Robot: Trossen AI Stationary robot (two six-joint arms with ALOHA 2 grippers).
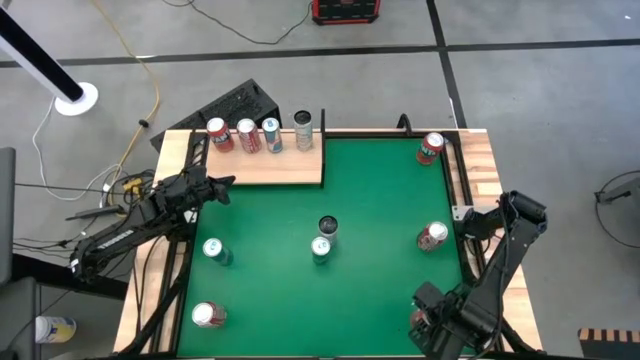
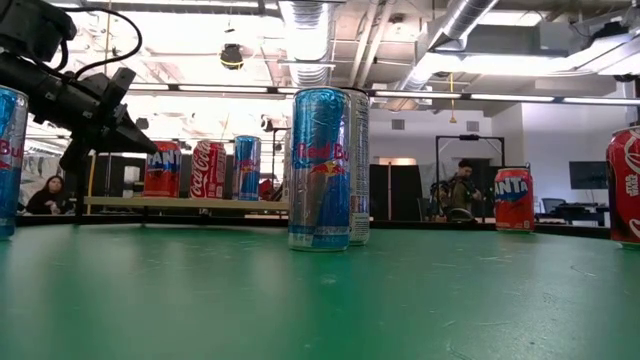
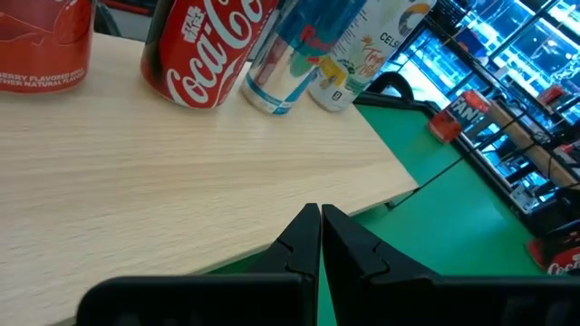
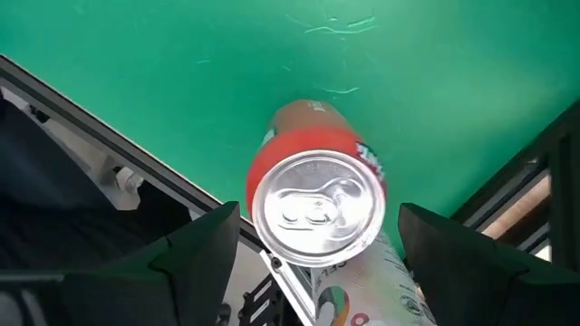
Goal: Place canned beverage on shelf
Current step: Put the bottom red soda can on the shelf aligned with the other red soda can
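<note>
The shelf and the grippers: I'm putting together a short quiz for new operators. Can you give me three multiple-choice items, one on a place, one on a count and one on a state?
1. In the high view, where on the table does the shelf lie?
A. at its top-left corner
B. in its middle
C. at its bottom-right corner

2. How many cans stand on the shelf?
A. two
B. four
C. six

3. Which gripper is shut?
A. the left
B. the right
C. both

Answers:
1 A: the pale board fills the table's top-left corner.
2 B: four cans stand in a row along the shelf's far edge.
3 A: the left gripper has its fingers together by the shelf's edge. The right gripper stands open on either side of an orange can.
</note>
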